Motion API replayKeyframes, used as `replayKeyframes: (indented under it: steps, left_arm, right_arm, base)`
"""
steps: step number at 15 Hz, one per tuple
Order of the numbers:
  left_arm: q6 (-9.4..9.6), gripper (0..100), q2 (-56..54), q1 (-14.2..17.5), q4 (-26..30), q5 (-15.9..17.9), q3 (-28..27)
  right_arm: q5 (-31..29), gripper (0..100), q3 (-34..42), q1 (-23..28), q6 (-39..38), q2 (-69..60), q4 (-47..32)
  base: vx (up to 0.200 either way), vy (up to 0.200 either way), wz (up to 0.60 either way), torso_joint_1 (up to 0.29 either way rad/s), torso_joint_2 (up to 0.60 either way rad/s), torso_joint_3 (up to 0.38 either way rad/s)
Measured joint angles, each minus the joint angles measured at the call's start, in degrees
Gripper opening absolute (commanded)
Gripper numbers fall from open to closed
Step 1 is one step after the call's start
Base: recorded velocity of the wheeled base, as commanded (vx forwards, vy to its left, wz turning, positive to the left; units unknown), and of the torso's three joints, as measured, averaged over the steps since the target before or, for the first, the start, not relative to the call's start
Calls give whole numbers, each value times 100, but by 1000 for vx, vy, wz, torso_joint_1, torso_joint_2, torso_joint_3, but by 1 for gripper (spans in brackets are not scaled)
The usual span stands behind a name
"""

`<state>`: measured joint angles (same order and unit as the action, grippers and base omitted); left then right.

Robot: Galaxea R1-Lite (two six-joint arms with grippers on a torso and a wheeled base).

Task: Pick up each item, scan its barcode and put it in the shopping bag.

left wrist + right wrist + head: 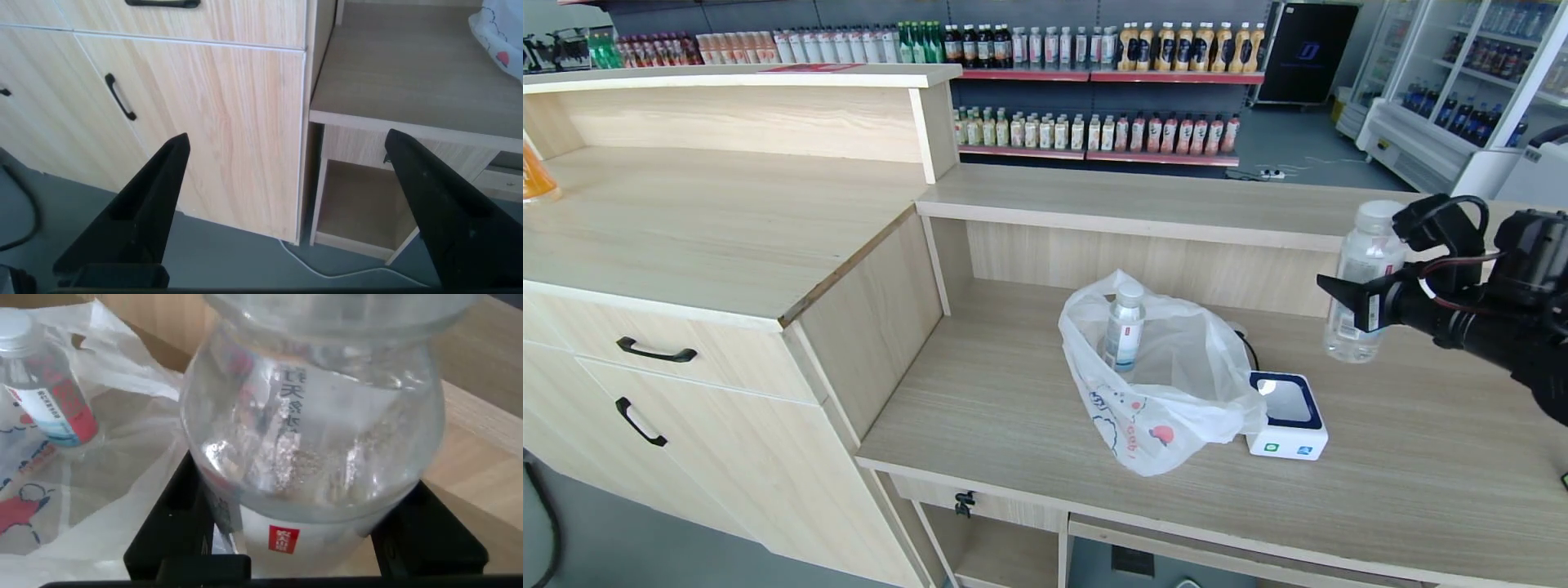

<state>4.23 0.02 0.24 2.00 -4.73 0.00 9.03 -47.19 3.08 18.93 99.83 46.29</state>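
My right gripper (1360, 306) is shut on a clear water bottle (1364, 278) with a white cap, held upright over the right part of the wooden counter (1013, 408). In the right wrist view the bottle (319, 425) sits between the black fingers (172, 531). A white plastic shopping bag (1168, 400) stands open mid-counter with another small bottle (1125, 327) upright inside it. The white and blue scanner (1286, 416) lies against the bag's right side. My left gripper (286, 212) hangs open and holds nothing, low beside the cabinet front.
A taller counter with drawers (654, 351) rises on the left. A raised ledge (1135, 200) runs behind the lower counter. Drink shelves and fridges stand in the background. Free counter surface lies right of the scanner and left of the bag.
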Motion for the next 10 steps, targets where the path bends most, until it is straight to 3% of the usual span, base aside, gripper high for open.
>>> replayKeyframes:
  steps: [3,5,10]
  left_arm:
    - [0,100,0,0,0,0,0]
    - [0,100,0,0,0,0,0]
    - [0,100,0,0,2,0,0]
  right_arm:
    - [-1359,0,221,-105,-243,-727,-937]
    - [-1521,0,307,-171,-246,-978,-1013]
    - [-1584,0,329,-240,-254,-1030,-822]
  base:
    - [0,0,0,0,0,0]
    - [0,0,0,0,0,0]
    - [0,0,600,3,2,5]
